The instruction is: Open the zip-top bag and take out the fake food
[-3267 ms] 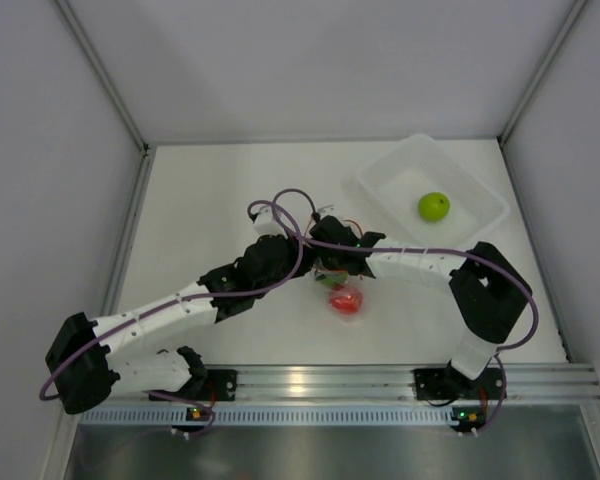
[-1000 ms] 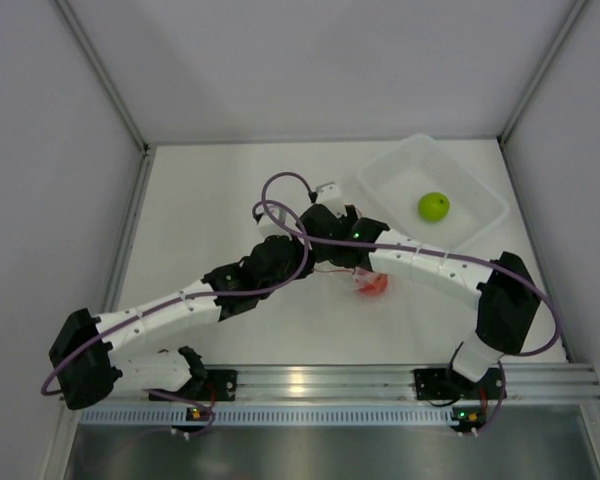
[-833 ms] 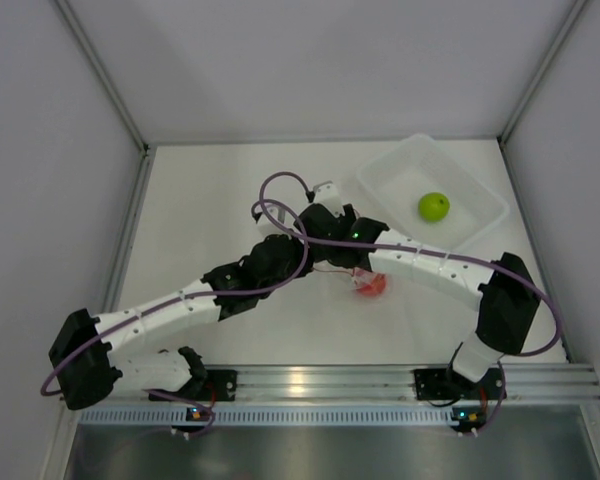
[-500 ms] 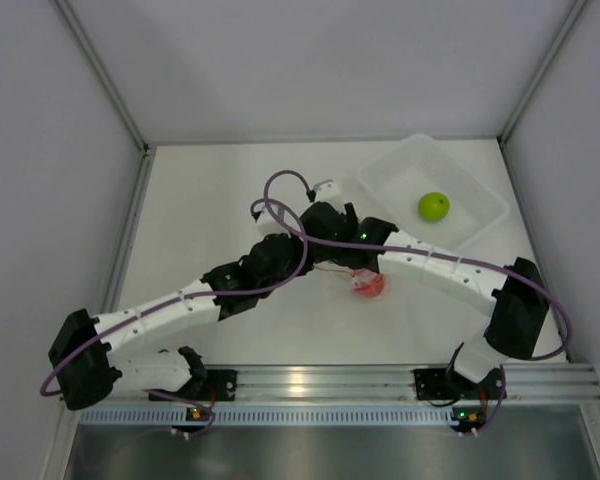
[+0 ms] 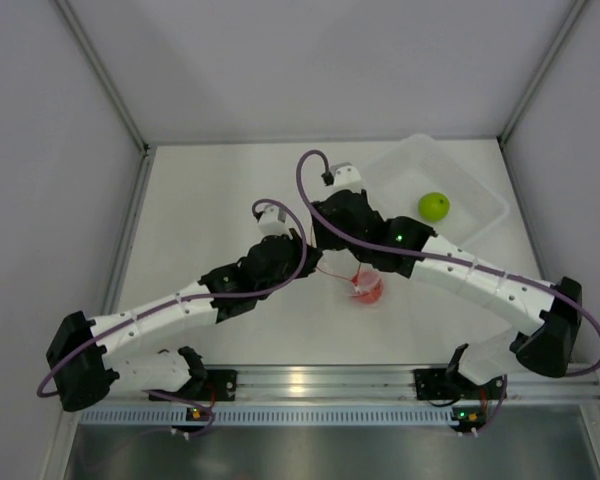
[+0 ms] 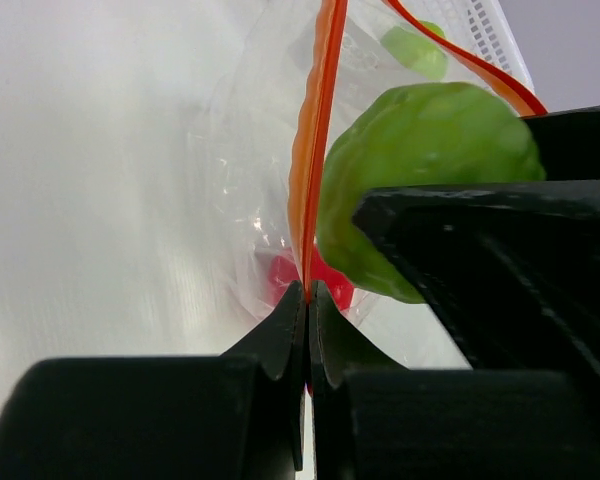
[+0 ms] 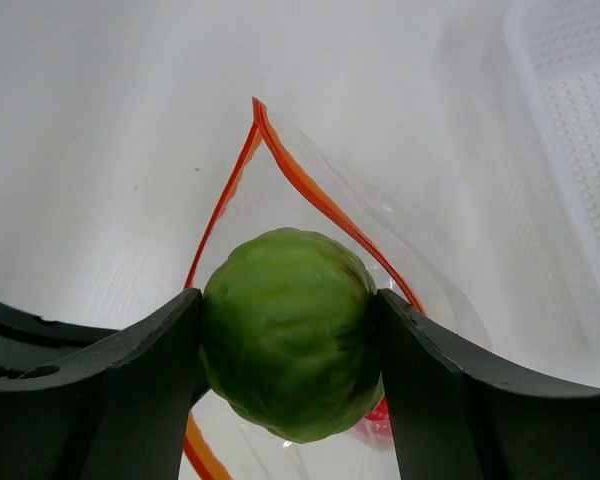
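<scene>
The clear zip-top bag (image 5: 352, 282) lies mid-table with its mouth open. My left gripper (image 6: 308, 290) is shut on its red-orange zip strip (image 6: 316, 150) and sits to the left of the bag (image 5: 310, 262). My right gripper (image 7: 288, 300) is shut on a lime green fake food ball (image 7: 290, 350), held just above the open bag mouth (image 7: 310, 190). That same ball (image 6: 420, 170) shows in the left wrist view. From above, the right wrist (image 5: 342, 215) hides it. A red ball (image 5: 368, 287) (image 6: 280, 277) rests inside the bag. Another green ball (image 5: 433, 207) lies in the tub.
A clear rigid tub (image 5: 477, 232) stands at the back right, just beyond the right wrist, and its ribbed wall (image 7: 570, 120) is close on the right. The enclosure walls rise at the left, back and right. The metal rail with both arm bases (image 5: 300, 385) runs along the near edge.
My right gripper has risen and drawn back from the bag with the green ball, and its elbow has swung out right. The left arm has stayed put, but the bag and red ball have shifted a little to the right.
</scene>
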Tool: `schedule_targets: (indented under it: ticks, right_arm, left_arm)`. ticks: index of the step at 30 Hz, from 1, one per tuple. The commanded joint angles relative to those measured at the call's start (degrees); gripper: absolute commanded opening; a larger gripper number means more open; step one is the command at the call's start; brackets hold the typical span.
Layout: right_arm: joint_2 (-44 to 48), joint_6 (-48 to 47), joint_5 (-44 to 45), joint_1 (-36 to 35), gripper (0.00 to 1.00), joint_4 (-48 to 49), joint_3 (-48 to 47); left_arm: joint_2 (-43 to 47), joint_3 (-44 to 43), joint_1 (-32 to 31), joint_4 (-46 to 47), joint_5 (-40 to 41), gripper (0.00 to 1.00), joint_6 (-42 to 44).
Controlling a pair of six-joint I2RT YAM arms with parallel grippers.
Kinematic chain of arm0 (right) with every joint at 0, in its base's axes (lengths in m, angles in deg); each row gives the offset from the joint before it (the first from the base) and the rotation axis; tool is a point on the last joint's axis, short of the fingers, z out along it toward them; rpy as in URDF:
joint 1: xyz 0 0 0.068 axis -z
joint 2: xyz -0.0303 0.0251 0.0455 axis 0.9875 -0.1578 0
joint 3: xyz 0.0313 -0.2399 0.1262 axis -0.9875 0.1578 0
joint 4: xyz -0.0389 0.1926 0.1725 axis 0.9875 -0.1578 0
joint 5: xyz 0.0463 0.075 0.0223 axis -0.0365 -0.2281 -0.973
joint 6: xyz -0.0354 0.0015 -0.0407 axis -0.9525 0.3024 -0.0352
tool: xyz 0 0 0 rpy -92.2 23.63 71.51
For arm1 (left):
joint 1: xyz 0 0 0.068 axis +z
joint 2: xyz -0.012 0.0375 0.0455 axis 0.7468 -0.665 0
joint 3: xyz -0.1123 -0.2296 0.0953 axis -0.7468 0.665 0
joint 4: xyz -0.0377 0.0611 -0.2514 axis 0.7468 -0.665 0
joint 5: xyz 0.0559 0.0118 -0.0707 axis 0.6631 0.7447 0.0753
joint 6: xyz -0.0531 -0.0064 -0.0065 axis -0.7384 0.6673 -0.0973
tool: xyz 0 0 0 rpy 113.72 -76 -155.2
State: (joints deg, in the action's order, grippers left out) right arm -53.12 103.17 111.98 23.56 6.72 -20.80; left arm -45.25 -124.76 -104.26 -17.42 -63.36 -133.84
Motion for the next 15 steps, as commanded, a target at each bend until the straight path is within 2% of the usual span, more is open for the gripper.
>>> schedule_targets:
  ticks: [1, 10, 15]
  right_arm:
    - [3.9, -0.1, -2.4, -0.5, 0.19, 5.1, 0.0]
    - [8.3, 0.1, -7.2, -0.4, 0.19, 6.3, 0.7]
    - [11.1, 0.2, -12.7, -0.3, 0.19, 7.5, 0.5]
  left_arm:
    - [0.2, -0.9, -0.1, 1.3, -0.2, 0.0, -0.1]
    - [0.2, -0.9, 0.0, 1.3, 1.5, 0.0, -0.6]
    - [-0.3, -0.7, -0.1, 1.3, 2.6, 0.0, -1.0]
